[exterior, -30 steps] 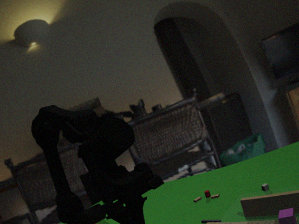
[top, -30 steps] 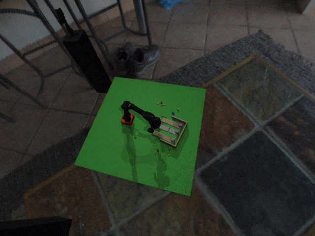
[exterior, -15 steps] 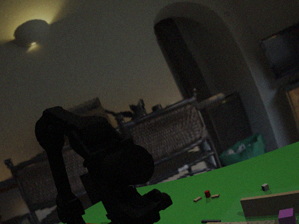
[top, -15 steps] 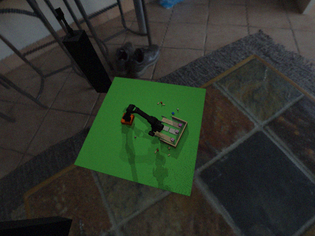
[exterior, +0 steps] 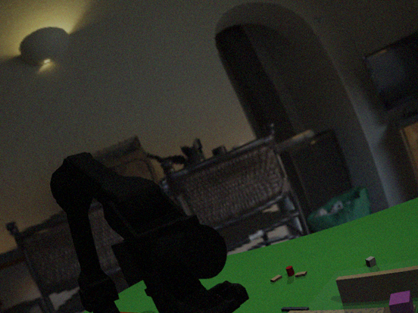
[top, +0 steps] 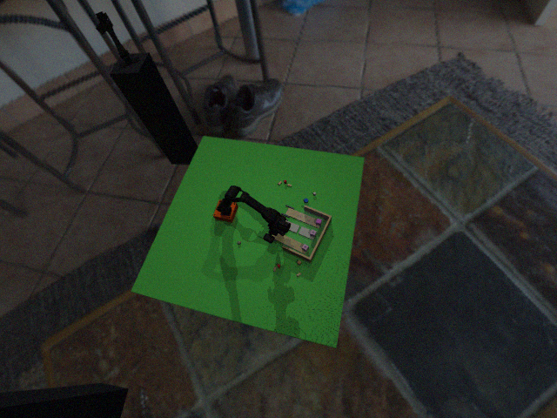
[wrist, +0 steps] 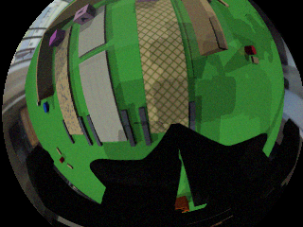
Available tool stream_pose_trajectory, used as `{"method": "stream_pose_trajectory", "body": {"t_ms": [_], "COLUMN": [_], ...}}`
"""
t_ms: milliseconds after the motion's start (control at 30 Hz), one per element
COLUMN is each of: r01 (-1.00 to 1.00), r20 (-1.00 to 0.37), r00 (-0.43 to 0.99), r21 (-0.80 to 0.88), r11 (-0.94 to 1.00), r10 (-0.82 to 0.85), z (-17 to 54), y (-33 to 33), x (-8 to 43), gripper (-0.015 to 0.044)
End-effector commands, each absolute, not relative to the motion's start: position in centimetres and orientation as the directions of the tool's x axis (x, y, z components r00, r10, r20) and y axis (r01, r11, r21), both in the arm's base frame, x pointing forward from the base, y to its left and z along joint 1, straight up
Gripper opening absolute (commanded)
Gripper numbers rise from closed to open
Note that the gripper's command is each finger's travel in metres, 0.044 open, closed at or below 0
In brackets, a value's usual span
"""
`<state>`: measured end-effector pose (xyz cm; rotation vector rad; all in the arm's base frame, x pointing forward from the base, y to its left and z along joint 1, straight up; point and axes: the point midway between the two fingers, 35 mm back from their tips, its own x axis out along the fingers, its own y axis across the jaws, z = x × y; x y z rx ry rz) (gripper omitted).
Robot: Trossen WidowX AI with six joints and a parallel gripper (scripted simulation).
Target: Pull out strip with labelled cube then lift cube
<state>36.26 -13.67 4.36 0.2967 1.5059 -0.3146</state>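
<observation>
We see the gripper point(top: 279, 227) point(wrist: 174, 128) — fingers together, nothing between them — over the cross-hatched strip point(top: 291, 243) point(wrist: 164, 66), toward the desk's point(top: 189, 270) point(exterior: 330, 242) point(wrist: 125, 85) right edge in the top view.

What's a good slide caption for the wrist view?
Closed gripper near a lattice-patterned strip, beside a split grey strip.

– where is there room to pass?
– green mat point(top: 189, 252) point(wrist: 213, 95) shows between the 3 strips.
– and what blocks?
– a low wooden wall point(top: 319, 239) point(exterior: 389, 284) stands beyond them; dark rails flank their near ends.
</observation>
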Motion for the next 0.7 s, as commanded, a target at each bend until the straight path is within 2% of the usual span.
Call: {"method": "stream_pose_trajectory", "body": {"t_ms": [0,667], "r01": [0.386,0.386], "r20": [-0.999,-0.999], "r00": [0.035,0.035], "r21": [-0.003,-0.002], "r11": [0.922,0.922], "r10": [-0.018,-0.017], "z": [3.5,0.2], "y": [-13.6,-13.4], "x": [36.2,36.3], "gripper": [0.0,0.0]}}
